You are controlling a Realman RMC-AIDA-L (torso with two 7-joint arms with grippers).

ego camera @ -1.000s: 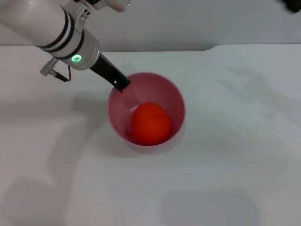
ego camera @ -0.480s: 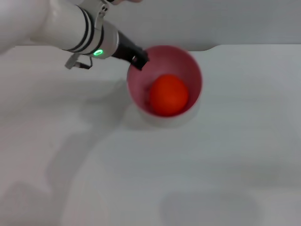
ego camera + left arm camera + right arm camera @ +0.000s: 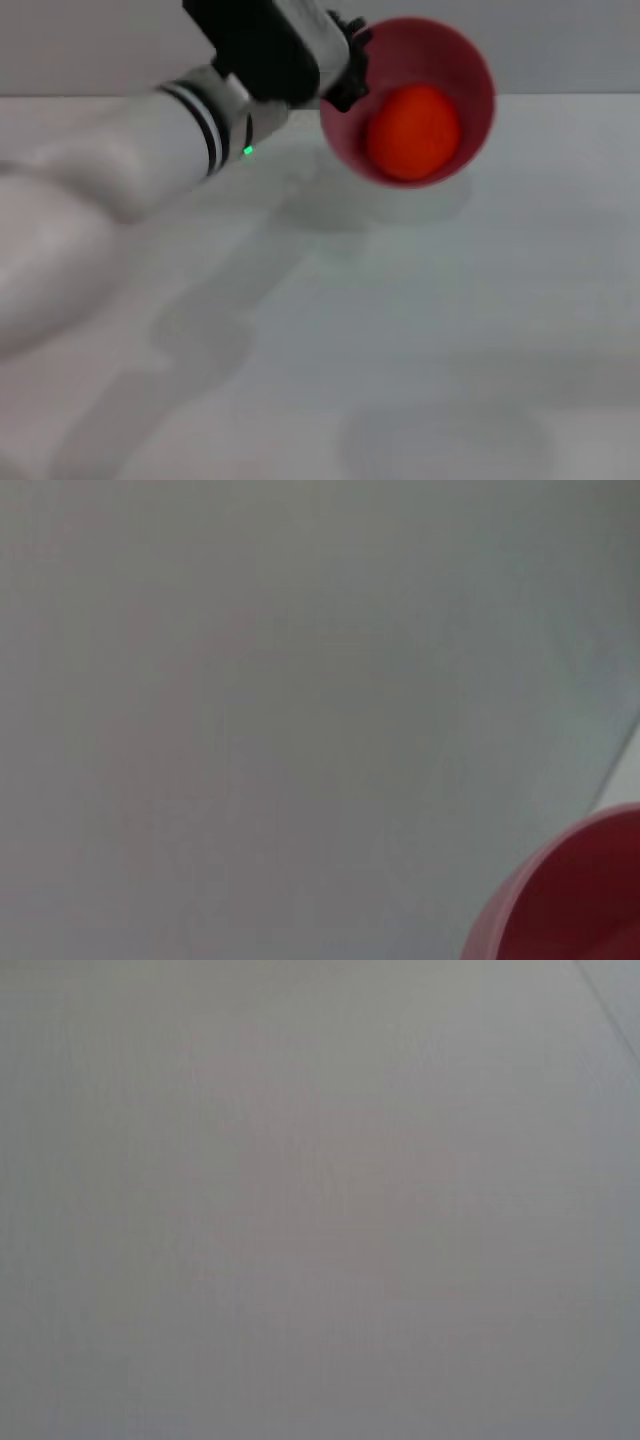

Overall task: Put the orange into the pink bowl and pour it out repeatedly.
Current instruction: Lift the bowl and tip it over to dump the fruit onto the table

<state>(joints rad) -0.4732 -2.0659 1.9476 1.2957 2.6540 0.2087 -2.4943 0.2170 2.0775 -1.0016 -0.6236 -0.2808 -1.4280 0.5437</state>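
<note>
The pink bowl [image 3: 455, 60] is lifted off the white table and tilted, its mouth facing me, at the upper middle of the head view. The orange [image 3: 413, 132] lies inside it against the lower wall. My left gripper [image 3: 343, 82] is shut on the bowl's left rim and holds it in the air. A part of the bowl's rim [image 3: 560, 900] also shows in the left wrist view. My right gripper is out of view; the right wrist view shows only a blank grey surface.
The white table [image 3: 420, 330] spreads below the bowl, with the bowl's shadow under it. A grey wall [image 3: 560, 40] runs along the table's far edge. My left arm [image 3: 120, 190] reaches across the left half of the head view.
My left gripper has lifted the bowl with the orange up and away toward the far right. The bowl has tilted more, and the arm now fills more of the left side.
</note>
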